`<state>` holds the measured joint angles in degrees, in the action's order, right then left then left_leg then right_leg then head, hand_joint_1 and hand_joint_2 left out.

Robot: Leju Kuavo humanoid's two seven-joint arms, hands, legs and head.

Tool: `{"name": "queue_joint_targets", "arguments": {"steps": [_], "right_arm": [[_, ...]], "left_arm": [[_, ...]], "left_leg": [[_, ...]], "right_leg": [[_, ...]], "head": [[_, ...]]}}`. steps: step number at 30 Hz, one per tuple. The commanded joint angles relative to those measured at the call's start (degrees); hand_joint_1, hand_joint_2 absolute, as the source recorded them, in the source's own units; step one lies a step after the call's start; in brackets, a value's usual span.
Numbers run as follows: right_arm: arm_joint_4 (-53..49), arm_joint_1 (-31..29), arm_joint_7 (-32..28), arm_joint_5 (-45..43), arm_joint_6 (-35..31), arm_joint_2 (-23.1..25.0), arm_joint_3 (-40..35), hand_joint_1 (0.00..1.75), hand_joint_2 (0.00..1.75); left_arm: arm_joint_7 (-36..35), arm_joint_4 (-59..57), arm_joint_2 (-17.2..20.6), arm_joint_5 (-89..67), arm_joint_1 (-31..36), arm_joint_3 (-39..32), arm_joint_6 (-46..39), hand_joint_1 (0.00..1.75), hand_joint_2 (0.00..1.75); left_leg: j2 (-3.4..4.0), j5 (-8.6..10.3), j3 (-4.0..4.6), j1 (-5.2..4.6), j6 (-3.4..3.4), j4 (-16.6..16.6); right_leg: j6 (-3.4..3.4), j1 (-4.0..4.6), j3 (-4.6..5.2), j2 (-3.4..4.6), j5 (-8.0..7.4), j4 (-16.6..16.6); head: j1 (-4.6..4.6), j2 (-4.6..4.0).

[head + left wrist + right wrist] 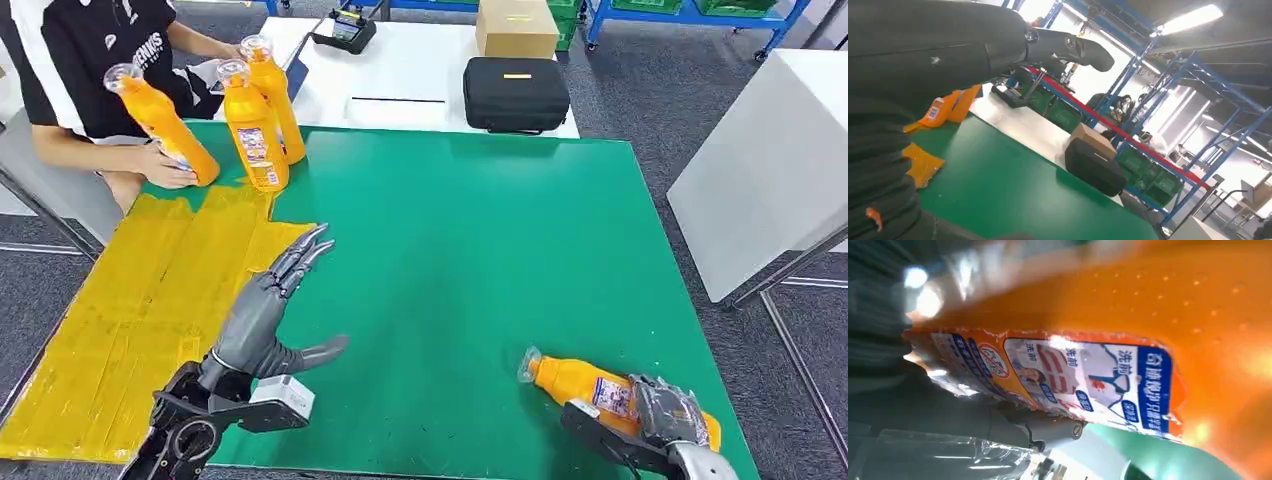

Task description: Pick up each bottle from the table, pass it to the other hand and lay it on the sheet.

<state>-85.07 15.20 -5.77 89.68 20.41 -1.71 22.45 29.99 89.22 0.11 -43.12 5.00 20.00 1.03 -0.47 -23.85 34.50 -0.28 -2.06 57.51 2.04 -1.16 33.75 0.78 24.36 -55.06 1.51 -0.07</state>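
Head view, bottle (585, 384) lying flat (cap pointing left)

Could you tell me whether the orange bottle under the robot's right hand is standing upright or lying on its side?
Lying on its side: the orange bottle rests lengthwise on the green table, cap pointing left, with the right hand closed over it.

The floor (640, 80) is covered with grey carpet, and a white table (420, 70) stands behind the green one, carrying a black case (515, 93) and a cardboard box (516, 27). Another white table (760, 160) stands at the right side. Blue metal shelves (1168, 165) with green crates (several rows of them) stand under long bright ceiling lamps (1188, 17).
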Motion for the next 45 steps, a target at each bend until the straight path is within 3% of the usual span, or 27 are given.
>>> {"name": "queue_joint_targets", "arguments": {"steps": [1, 16, 22, 23, 29, 30, 33, 37, 45], "right_arm": [[8.5, -2.4, 0.7, 0.3, -0.3, -0.2, -3.4, 1.75, 1.75], [8.4, -2.2, 0.7, 0.2, -0.3, -0.3, -3.4, 1.75, 1.75], [7.7, -6.6, -3.0, -4.5, -13.8, 1.7, -9.9, 1.75, 1.75], [7.4, -7.2, -2.7, -4.7, -14.5, 1.9, -11.4, 1.75, 1.75], [2.3, -10.5, 0.4, -9.5, -25.6, 5.3, -18.4, 1.75, 1.75], [2.4, -12.8, -13.1, -25.3, -38.5, 10.4, -18.1, 1.75, 1.75], [5.6, -17.7, -8.9, -29.5, -44.7, 11.6, -27.0, 1.75, 1.75], [5.5, -18.4, -8.8, -33.2, -47.4, 10.0, -30.0, 1.75, 1.75], [10.4, -19.9, -14.2, -37.5, -51.2, 10.0, -33.8, 1.75, 1.75]], "left_arm": [[-0.3, -1.2, 0.4, 0.0, 0.5, -0.5, 0.1, 0.0, 1.75], [-0.3, -1.2, 0.4, 0.0, 0.5, -0.5, 0.1, 0.0, 1.75], [-0.3, 0.0, 0.3, 0.0, -0.1, -1.5, 0.4, 0.0, 1.75], [-0.3, 0.2, 0.3, 0.0, -0.3, -1.6, 0.6, 0.0, 1.75], [-0.2, 2.6, -0.8, 1.2, -1.7, -1.2, 3.6, 0.0, 1.75], [-6.0, -1.3, -4.7, 16.5, 0.6, -2.1, 19.1, 0.0, 1.75], [-9.0, -12.2, -7.9, 26.0, 8.5, 2.4, 17.0, 0.0, 1.75], [-10.6, -16.8, -7.0, 32.8, 13.4, 4.3, 17.8, 0.0, 1.75], [-10.3, -18.9, -6.0, 38.2, 13.9, 5.9, 18.9, 0.0, 1.75]], "left_leg": [[0.03, -0.03, -0.14, 0.07, 0.12, -0.1], [0.06, -0.07, -0.28, 0.14, 0.17, -0.1], [0.3, -0.05, -0.23, 0.16, 0.17, -0.1], [0.43, -0.06, -0.3, 0.15, 0.2, -0.1], [0.44, 0.02, -0.03, 0.13, 0.32, 0.0], [0.33, 0.09, 0.06, 0.16, 0.26, 0.0], [0.18, 0.18, 0.15, 0.27, 0.25, 0.0], [0.03, 0.37, 0.39, 0.24, 0.29, 0.0], [0.12, 0.26, 0.3, 0.25, 0.3, -0.1]], "right_leg": [[-0.11, 0.08, -0.15, -0.05, 0.0, 0.1], [-0.16, 0.2, -0.27, 0.04, -0.01, 0.1], [-0.18, 0.21, -0.38, 0.29, -0.11, 0.1], [-0.24, 0.21, -0.8, 0.39, -0.16, 0.2], [-0.13, 0.19, -0.51, 0.39, -0.23, -0.1], [-0.05, 0.19, -0.48, 0.33, -0.26, -0.1], [-0.03, 0.27, -0.47, 0.23, -0.3, -0.1], [-0.05, 0.22, -0.22, 0.06, -0.34, -0.1], [-0.22, 0.24, -0.31, 0.1, -0.33, -0.1]], "head": [[0.0, 0.0], [0.02, 0.0], [0.0, 0.0], [0.02, 0.0], [0.04, 0.0], [0.02, 0.0], [0.04, 0.0], [0.04, 0.0], [0.0, 0.0]]}}
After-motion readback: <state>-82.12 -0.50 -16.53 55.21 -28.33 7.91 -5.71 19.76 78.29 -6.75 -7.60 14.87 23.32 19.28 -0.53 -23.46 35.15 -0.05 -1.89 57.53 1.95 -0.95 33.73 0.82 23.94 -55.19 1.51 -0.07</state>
